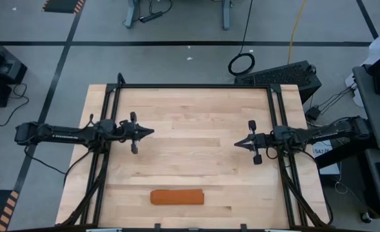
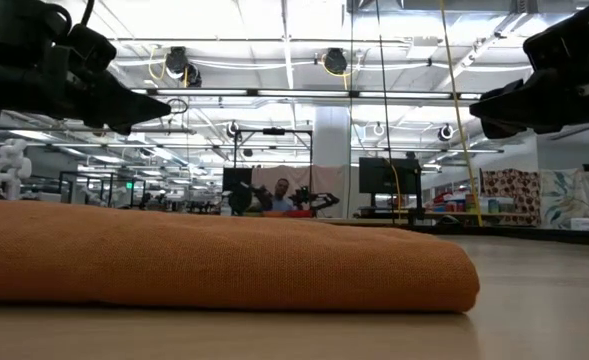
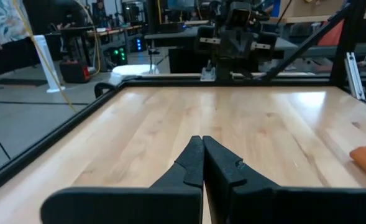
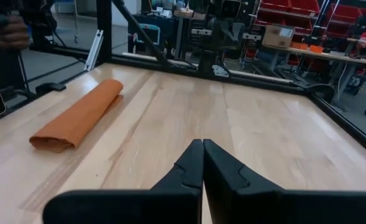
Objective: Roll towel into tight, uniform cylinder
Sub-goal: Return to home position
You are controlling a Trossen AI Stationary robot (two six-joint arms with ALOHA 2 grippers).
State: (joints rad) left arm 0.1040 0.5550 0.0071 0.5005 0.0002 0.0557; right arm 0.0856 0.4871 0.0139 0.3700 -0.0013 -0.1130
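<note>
No legible text, labels or numbers anywhere, except a partly legible white label by the right arm in the high view.

In the low view the towel runs out of the picture on one side, so only one end shows. In the left wrist view only one of its corners shows at the picture's edge. From above, the towel is too small to tell how tightly it is wound. Above the towel in the low view, the left arm and right arm are cut off. Far beyond the towel a person is small and unclear. Past the towel in the right wrist view, a hand is blurred and cut off.
</note>
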